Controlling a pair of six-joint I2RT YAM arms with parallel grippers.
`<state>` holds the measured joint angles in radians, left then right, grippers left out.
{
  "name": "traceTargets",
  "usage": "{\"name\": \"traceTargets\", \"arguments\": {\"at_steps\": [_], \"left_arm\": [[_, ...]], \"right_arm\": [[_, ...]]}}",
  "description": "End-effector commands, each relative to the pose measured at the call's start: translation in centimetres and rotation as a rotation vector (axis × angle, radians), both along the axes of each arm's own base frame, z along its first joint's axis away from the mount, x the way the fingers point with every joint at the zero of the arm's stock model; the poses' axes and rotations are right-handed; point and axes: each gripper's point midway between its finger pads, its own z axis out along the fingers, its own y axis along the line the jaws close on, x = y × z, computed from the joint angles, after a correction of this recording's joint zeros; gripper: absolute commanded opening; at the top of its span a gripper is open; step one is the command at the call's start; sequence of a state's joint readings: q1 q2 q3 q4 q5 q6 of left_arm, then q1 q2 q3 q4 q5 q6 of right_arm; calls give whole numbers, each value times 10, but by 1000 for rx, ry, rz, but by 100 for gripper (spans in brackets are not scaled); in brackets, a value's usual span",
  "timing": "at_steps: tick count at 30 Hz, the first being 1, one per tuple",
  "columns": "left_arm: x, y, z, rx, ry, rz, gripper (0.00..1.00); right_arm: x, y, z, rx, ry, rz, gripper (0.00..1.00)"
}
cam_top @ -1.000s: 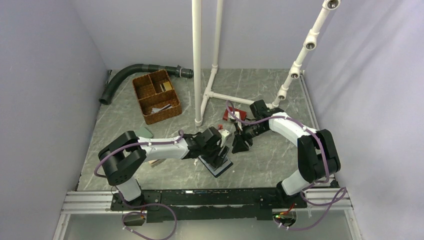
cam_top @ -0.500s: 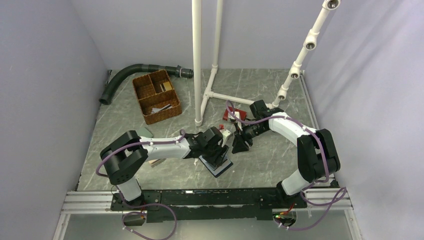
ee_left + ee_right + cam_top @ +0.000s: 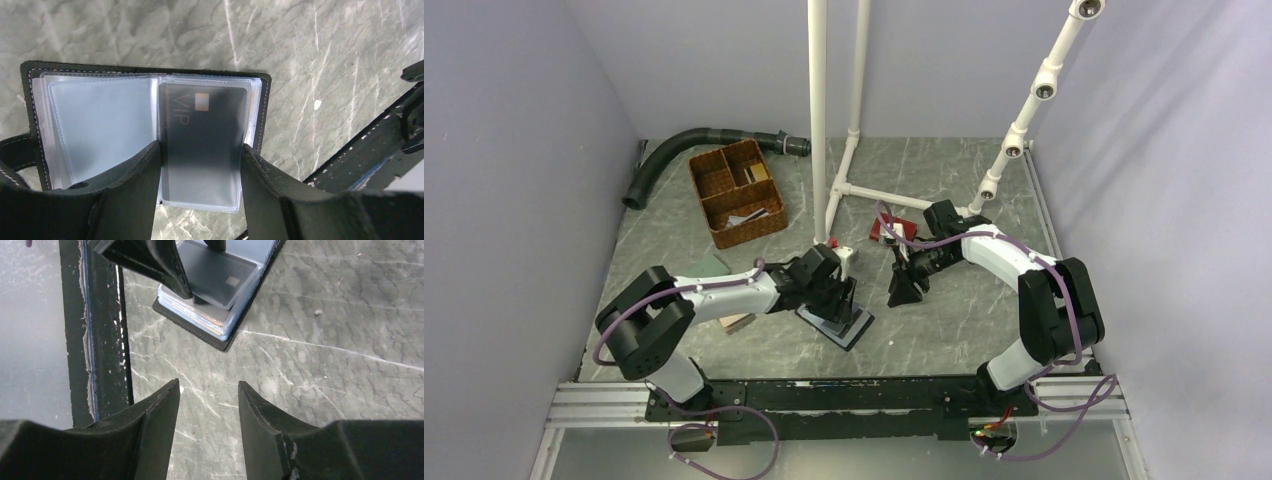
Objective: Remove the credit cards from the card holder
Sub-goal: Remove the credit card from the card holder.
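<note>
Left wrist: dark card lies between tips of left pincer.

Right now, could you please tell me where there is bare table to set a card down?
Bare table lies right of the card holder, under the right gripper and toward that arm's base. It is crowded around the left gripper, the red wallet and the basket.

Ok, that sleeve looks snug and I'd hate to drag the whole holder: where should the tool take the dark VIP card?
Probably the dark card by its long edges, near the end closest to the wrist, coming down from above. It is in a clear sleeve of the card holder, lifted off the pages below, so only its edges offer a pinch; the left tool pinches those edges.
</note>
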<state>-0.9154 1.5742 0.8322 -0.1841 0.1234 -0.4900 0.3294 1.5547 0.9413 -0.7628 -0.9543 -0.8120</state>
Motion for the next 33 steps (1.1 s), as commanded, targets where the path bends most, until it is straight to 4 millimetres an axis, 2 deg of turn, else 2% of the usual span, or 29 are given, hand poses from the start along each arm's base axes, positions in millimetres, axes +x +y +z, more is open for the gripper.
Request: {"name": "traceTargets", "arguments": {"at_steps": [1, 8, 14, 21, 26, 33], "left_arm": [[5, -5, 26, -152, 51, 65, 37], [14, 15, 35, -247, 121, 181, 30], [18, 31, 37, -277, 162, 260, 31], [20, 46, 30, -289, 207, 337, 33], [21, 55, 25, -278, 224, 373, 33], [25, 62, 26, -348, 264, 428, 33]], "right_arm": [[1, 5, 11, 59, -18, 19, 49], [0, 6, 12, 69, -18, 20, 50], [-2, 7, 12, 77, -12, 23, 50], [-3, 8, 13, 81, -9, 24, 50], [-3, 8, 13, 83, -7, 25, 51], [-5, 11, 12, 85, 6, 25, 51]]}}
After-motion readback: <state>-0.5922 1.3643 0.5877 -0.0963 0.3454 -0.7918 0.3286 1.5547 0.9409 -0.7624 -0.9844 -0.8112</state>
